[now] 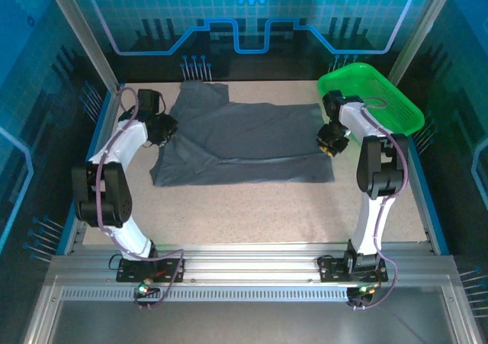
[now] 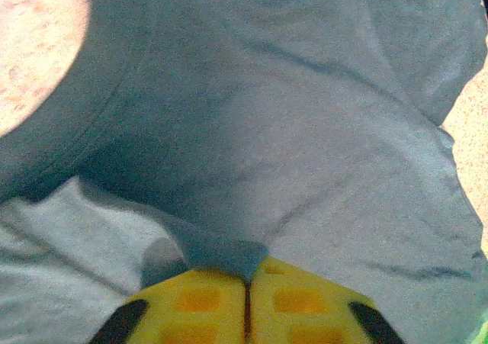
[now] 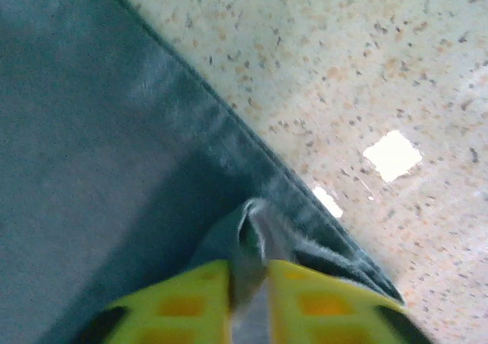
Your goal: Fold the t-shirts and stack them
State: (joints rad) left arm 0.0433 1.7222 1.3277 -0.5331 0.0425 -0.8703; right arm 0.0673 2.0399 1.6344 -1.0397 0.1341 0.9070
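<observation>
Left hand [image 2: 247, 271] and right hand [image 3: 248, 277] each pinch the t-shirt [image 1: 244, 142], a green basket [image 1: 385, 100] beside the right.

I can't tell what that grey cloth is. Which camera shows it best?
The top external view: the grey t-shirt lies spread on the table, nearly its whole outline visible. The left wrist view gives a close-up of creased fabric at the left hand; the right wrist view gives its hemmed edge pinched in the right hand.

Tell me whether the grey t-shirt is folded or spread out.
Spread out: the t-shirt lies wide and mostly flat on the table, not compactly folded.
</observation>
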